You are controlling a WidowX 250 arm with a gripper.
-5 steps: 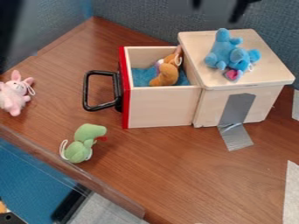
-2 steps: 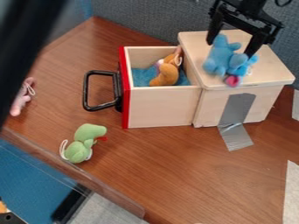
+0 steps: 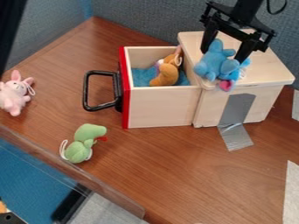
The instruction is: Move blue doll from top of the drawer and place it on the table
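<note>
The gripper [image 3: 222, 56] hangs over the wooden box, its two fingers spread apart, one at each side of the blue doll [image 3: 213, 65]. Whether they press on the doll or only stand astride it, I cannot tell. The doll is at the box's top [image 3: 266, 73], towards the near edge and the side where the drawer comes out, with its pink part [image 3: 226, 85] at that near edge. The drawer [image 3: 161, 107] is pulled out from the box, with a red front [image 3: 125, 105] and a black handle [image 3: 86, 89] on it. Inside lies an orange-brown doll [image 3: 166, 75], slanting up towards the box, on something blue [image 3: 140, 77]. A strip of grey tape [image 3: 238, 109] runs down the box's near side and onto the brown table [image 3: 175, 175]. Out on the table, a green doll [image 3: 81, 144] with a white loop and a small red part lies nearer the camera than the handle, well apart from the drawer. A pink rabbit doll [image 3: 13, 94] is at the left edge of the view, its ears pointing away from the camera.
</note>
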